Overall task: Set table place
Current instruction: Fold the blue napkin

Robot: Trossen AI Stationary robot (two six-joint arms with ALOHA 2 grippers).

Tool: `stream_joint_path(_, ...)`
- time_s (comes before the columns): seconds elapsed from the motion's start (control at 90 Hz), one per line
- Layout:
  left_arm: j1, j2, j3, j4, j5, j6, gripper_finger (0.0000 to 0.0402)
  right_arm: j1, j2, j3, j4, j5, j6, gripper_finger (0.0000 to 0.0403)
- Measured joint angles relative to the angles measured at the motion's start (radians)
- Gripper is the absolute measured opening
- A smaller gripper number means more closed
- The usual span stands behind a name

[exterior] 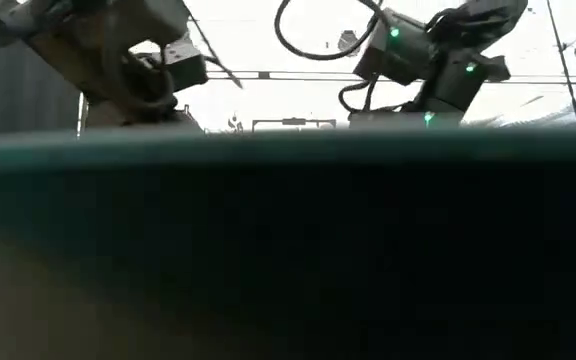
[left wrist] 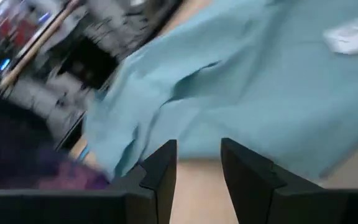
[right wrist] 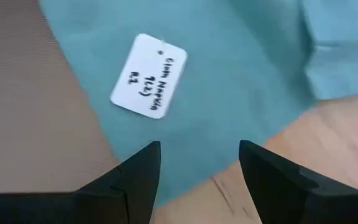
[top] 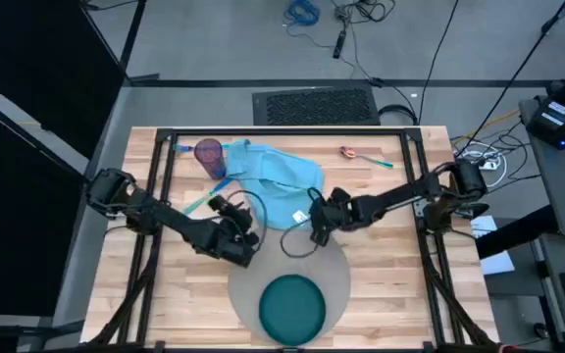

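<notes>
Both my grippers, left (left wrist: 197,165) and right (right wrist: 199,163), partly open over crumpled light blue cloth napkin (top: 278,181); next: pinch its near edge.

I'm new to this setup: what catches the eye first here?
The crumpled light blue napkin at the table's far middle, with both grippers closing in on it: the left gripper and the right gripper, both open, the right near its white tag. Nearer the front edge, a dark teal plate sits on the grey placemat.
</notes>
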Motion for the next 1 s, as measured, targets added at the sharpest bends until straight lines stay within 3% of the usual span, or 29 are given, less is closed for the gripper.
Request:
stream_joint_path(0.211,0.070,0.000,0.001,0.054,0.047,0.173,0.0111,-0.019,0.000,0.000,0.042,-0.047,-0.057,0.0203)
stream_joint_path(0.367,0.134,0.007,0.000,0.067,0.144,0.229,0.0111,-0.019,0.000,0.000,0.028,-0.052,-0.072,0.0203)
stream_joint_path(0.567,0.186,0.061,0.000,0.245,0.262,0.424,0.0111,-0.029,0.000,0.000,0.029,-0.059,-0.112,0.0203)
stream_joint_path(0.7,0.225,0.082,0.000,0.335,0.335,0.493,0.0111,-0.059,0.000,0.000,0.042,-0.134,-0.126,0.0203)
stream_joint_path(1.0,0.259,0.097,0.000,0.326,0.433,0.524,0.0111,-0.130,-0.001,0.000,0.105,-0.290,-0.127,0.0203)
